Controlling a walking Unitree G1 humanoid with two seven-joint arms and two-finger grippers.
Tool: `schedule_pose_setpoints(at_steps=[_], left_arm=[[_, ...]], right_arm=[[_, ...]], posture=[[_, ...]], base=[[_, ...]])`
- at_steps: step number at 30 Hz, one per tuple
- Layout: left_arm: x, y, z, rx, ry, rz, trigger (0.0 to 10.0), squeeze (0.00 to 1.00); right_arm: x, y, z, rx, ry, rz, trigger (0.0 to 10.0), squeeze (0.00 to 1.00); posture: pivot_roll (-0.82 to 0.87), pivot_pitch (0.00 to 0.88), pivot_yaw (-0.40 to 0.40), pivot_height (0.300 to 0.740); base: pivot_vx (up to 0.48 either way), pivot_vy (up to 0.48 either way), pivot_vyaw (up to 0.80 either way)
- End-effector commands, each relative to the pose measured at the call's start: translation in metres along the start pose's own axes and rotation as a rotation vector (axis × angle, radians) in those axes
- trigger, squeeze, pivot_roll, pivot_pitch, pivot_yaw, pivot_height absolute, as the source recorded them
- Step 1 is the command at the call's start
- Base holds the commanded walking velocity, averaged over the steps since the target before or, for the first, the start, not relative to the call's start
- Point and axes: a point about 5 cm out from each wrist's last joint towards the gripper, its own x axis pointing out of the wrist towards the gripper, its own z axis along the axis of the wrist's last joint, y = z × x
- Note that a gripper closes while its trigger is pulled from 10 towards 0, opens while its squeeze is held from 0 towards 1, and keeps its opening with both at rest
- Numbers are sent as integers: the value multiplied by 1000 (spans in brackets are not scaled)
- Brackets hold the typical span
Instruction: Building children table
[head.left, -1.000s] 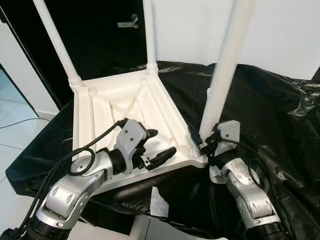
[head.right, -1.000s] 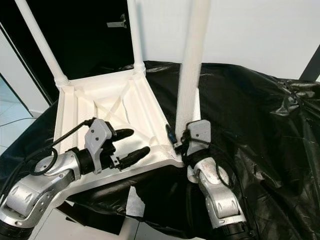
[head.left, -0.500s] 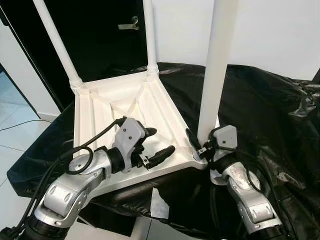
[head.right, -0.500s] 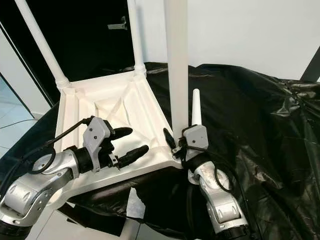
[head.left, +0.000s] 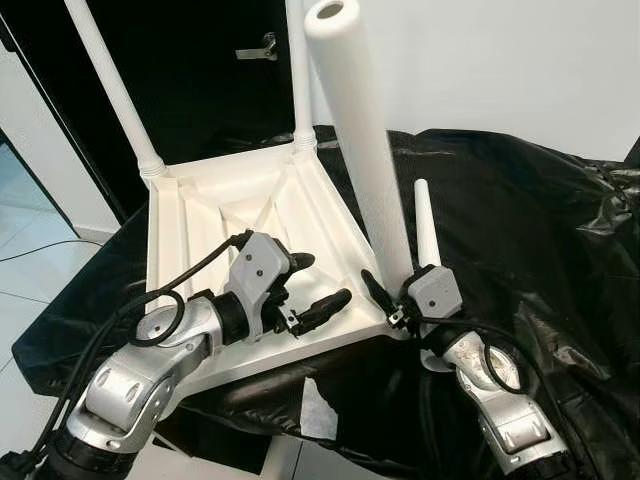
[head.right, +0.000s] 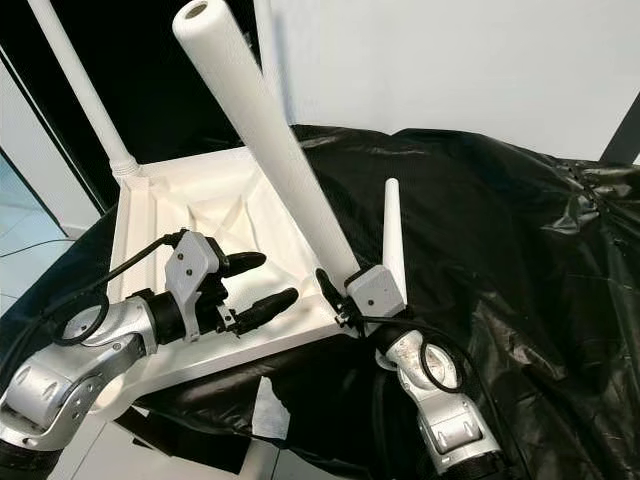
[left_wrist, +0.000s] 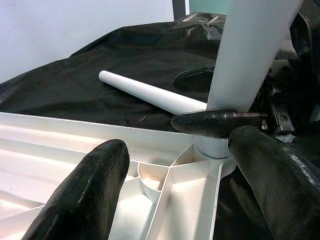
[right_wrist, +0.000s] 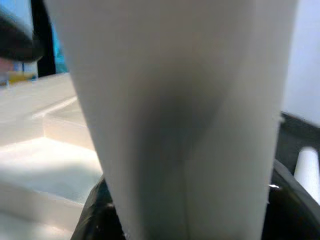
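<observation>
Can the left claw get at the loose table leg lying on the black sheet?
Probably not directly: the loose table leg lies beyond the tabletop's corner, behind the tilted leg that the right claw grips. The open left claw hovers over the upturned tabletop.

Upturned tabletop (head.left: 250, 210) and its legs (head.left: 360, 150) appear smooth matt white plastic; the cover sheet (head.left: 530, 230) beneath is glossy, crinkled black plastic film; both arms (head.left: 150, 370) show brushed silver metal with matt black fingers (head.left: 322, 305).
</observation>
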Motion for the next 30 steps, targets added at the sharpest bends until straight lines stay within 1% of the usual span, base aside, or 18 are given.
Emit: schedule_pose_setpoints(at_steps=[1, 2, 3, 4, 5, 7, 13, 14, 17, 19, 21, 22, 24, 25, 28, 29, 30], left_arm=[[-3, -3, 6, 33, -11, -78, 10000, 0], [-3, -3, 6, 33, -11, -78, 10000, 0], [-3, -3, 7, 34, -12, -77, 10000, 0], [-3, -3, 7, 34, -12, -77, 10000, 0], [-3, -2, 7, 35, -12, -77, 10000, 0], [-3, -2, 8, 36, -12, -77, 10000, 0], [-4, -2, 8, 37, -13, -73, 10000, 0], [-4, -2, 9, 37, -14, -73, 10000, 0], [-4, -2, 9, 37, -16, -72, 10000, 0], [-4, -2, 9, 38, -17, -71, 10000, 0], [-4, -2, 9, 38, -17, -71, 10000, 0], [-4, -2, 9, 39, -17, -70, 10000, 0], [-4, -2, 9, 39, -17, -70, 10000, 0], [-4, -2, 10, 40, -18, -69, 10000, 0], [-5, -2, 10, 42, -17, -68, 10000, 0], [-5, -2, 10, 42, -18, -67, 10000, 0], [-5, -2, 10, 42, -18, -67, 10000, 0]], right_arm=[[-11, 7, -27, 139, 161, 3, 10000, 0], [-11, 7, -27, 139, 161, 3, 10000, 0], [-9, 4, -25, 220, 159, -28, 10000, 0], [-9, 4, -25, 220, 159, -28, 10000, 0], [-7, 2, -24, 276, 161, -49, 10000, 0], [-6, -1, -25, 337, 173, -73, 10000, 0], [-5, -6, -27, 385, 188, -99, 10000, 0], [-5, -8, -27, 425, 186, -119, 10000, 0], [-5, -10, -28, 446, 186, -134, 10000, 0], [-6, -14, -30, 514, 194, -178, 10000, 0], [-6, -14, -30, 514, 194, -178, 10000, 0], [-7, -16, -31, 565, 199, -208, 10000, 0], [-7, -16, -31, 565, 199, -208, 10000, 0], [-8, -18, -32, 621, 204, -235, 10000, 0], [-10, -17, -34, 613, 217, -233, 10000, 0], [-11, -16, -36, 578, 230, -227, 10000, 0], [-11, -16, -36, 578, 230, -227, 10000, 0]], posture=[[33, 0, 45, 740], [33, 0, 45, 740], [33, 0, 46, 740], [33, 0, 46, 740], [33, 0, 46, 740], [33, 0, 45, 740], [33, 0, 42, 740], [34, 0, 41, 740], [33, 0, 41, 740], [34, 0, 40, 740], [34, 0, 40, 740], [34, 0, 40, 740], [34, 0, 40, 740], [34, 0, 40, 740], [33, 0, 42, 740], [34, 0, 42, 740], [34, 0, 42, 740]], base=[[0, 0, 0], [0, 0, 0], [0, 0, 0], [0, 0, 0], [0, 0, 0], [0, 0, 0], [0, 0, 0], [0, 0, 0], [0, 0, 0], [0, 0, 0], [0, 0, 0], [0, 0, 0], [0, 0, 0], [0, 0, 0], [0, 0, 0], [0, 0, 0], [0, 0, 0]])
